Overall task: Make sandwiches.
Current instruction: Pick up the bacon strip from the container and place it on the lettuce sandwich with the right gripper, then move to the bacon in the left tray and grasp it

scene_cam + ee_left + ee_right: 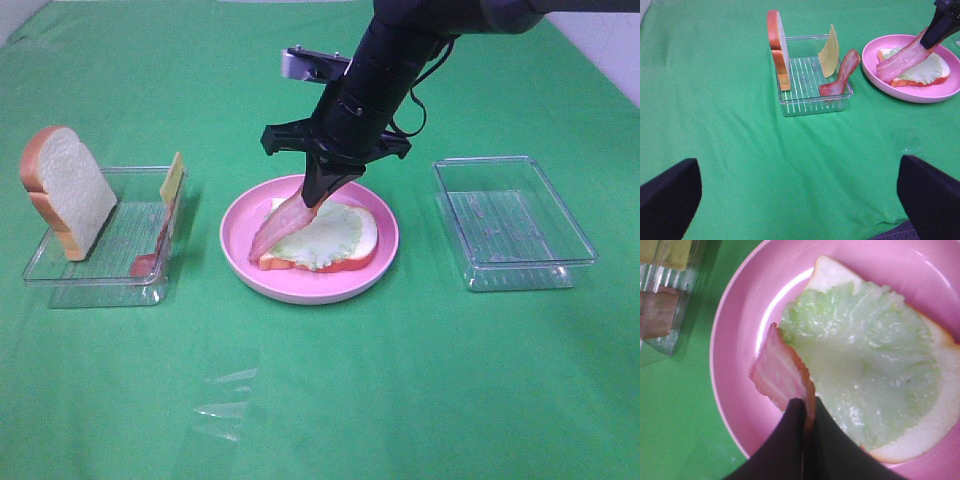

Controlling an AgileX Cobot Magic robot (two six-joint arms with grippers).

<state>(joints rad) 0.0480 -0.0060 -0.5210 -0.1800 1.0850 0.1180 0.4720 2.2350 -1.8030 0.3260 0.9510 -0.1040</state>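
Green cloth [320,400]: covers the whole tabletop.
Right pincer [318,195]: over the middle of the cloth, black fingers pinched tight on the upper end of a bacon strip [278,225].
Bacon strip: slants down toward the plate's left side; whether its lower end touches anything cannot be told.
Sandwich base: one white bread slice [368,228] lies flat on the round pink plate [300,290] at the centre, with a pale green lettuce leaf [325,238] spread on top.
Left tray [100,285]: clear plastic, near the left edge; a second bread slice [70,190] stands on edge at its outer end, while a yellow cheese slice [172,182] and a second bacon strip [842,72] lean at the plate-side wall.
Right tray [515,270]: clear plastic, toward the right edge, apart from the plate.
Left pincer [797,165]: over the near-left cloth, fingers spread wide, gripping nothing.
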